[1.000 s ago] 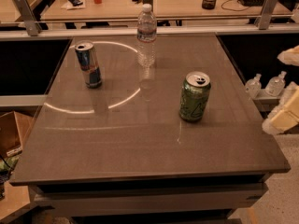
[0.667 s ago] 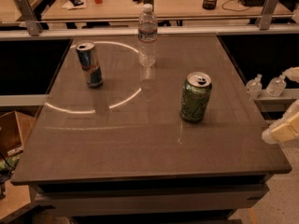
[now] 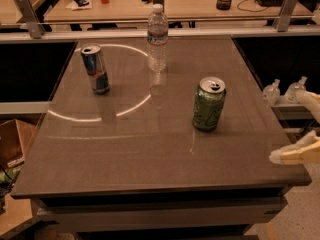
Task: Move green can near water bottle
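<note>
The green can (image 3: 209, 104) stands upright on the right half of the dark table (image 3: 150, 149), silver top with pull tab up. The water bottle (image 3: 157, 38) stands upright at the table's far middle, clear with a white cap, well apart from the can. My gripper (image 3: 287, 128) is at the right edge of the view, its fingertips reaching in over the table's right edge, to the right of the can and nearer to me. Its two pale fingers (image 3: 296, 154) are spread apart and hold nothing.
A taller blue-and-silver can (image 3: 95, 69) stands at the far left of the table. Two small clear bottles (image 3: 272, 91) sit on a shelf right of the table. A wooden desk (image 3: 165, 1) with clutter lies behind a rail.
My gripper has moved down the picture along the table's right side, toward the near corner. The cans and the bottle have not moved.
</note>
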`<state>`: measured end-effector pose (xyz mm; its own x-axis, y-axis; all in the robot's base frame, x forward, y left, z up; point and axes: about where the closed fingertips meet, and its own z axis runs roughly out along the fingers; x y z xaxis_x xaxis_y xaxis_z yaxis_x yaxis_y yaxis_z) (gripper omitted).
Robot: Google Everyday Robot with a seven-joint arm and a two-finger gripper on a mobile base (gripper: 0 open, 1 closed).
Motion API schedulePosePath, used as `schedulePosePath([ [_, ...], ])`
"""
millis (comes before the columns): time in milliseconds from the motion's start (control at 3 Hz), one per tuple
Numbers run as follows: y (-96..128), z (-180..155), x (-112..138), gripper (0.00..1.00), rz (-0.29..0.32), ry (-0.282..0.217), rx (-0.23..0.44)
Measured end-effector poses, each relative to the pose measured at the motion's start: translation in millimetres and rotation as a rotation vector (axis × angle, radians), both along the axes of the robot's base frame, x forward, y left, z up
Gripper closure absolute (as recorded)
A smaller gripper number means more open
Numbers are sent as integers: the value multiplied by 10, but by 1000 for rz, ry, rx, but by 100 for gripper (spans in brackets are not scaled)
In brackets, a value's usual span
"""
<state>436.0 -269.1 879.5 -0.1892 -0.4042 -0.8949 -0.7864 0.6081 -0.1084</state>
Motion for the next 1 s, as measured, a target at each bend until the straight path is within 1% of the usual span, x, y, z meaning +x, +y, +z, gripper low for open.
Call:
schedulePosePath([
  [333,-35,218,-116,0,2,-115,198],
  [667,-24,353,-169,0,-30,-110,242],
  [1000,-24,354,-169,0,-30,-110,242],
])
